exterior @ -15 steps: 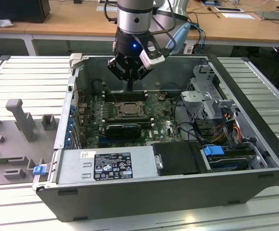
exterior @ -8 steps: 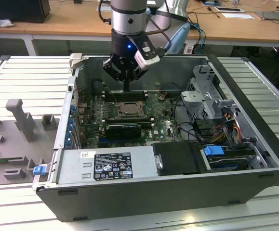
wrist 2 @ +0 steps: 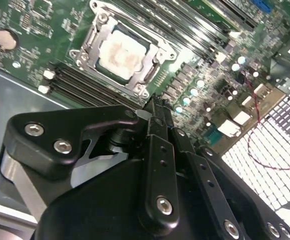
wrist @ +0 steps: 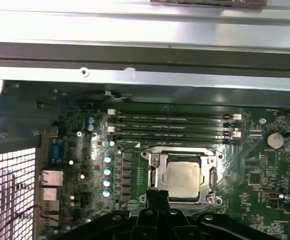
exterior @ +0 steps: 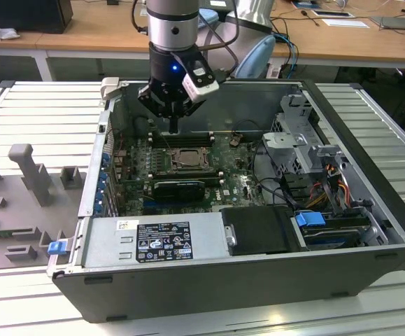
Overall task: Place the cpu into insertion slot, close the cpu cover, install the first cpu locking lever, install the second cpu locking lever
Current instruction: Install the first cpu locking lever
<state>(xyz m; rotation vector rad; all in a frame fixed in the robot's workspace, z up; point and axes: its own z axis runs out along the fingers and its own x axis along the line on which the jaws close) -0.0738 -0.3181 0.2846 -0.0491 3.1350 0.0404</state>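
Entry: cpu (wrist: 183, 177), pale silvery square chip, seated in the insertion slot (wrist 2: 103, 70) on the green motherboard (wrist: 265, 175). The board sits inside an open computer case (exterior: 258, 280), which lies on its side on a slatted metal counter (exterior: 41, 105). Cpu cover (wrist: 155, 169): metal frame lying flat around the chip, whose top shows through the window. Long black memory slots (wrist: 170, 125) run alongside the socket. End effector (wrist 2: 155, 104): black, fingers clenched together on nothing, raised above the board near the socket and touching neither cover nor chip.
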